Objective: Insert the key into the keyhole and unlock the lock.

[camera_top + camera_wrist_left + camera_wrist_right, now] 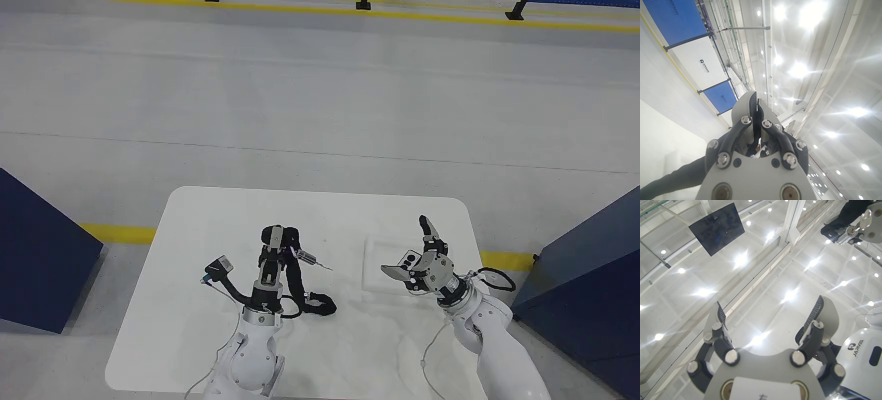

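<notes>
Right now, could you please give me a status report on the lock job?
Left gripper shut on the lock. Right gripper open, empty. Key looks seated in the lock's end. Nothing seen between right gripper and key.

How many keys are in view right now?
1: the key is inserted in the lock, which the left gripper holds over the table; others may be hidden.

White table (200, 260); faint pale square pad (378, 252) right of centre.

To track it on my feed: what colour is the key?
Silver metal. The key shows best in the right wrist view.
</notes>
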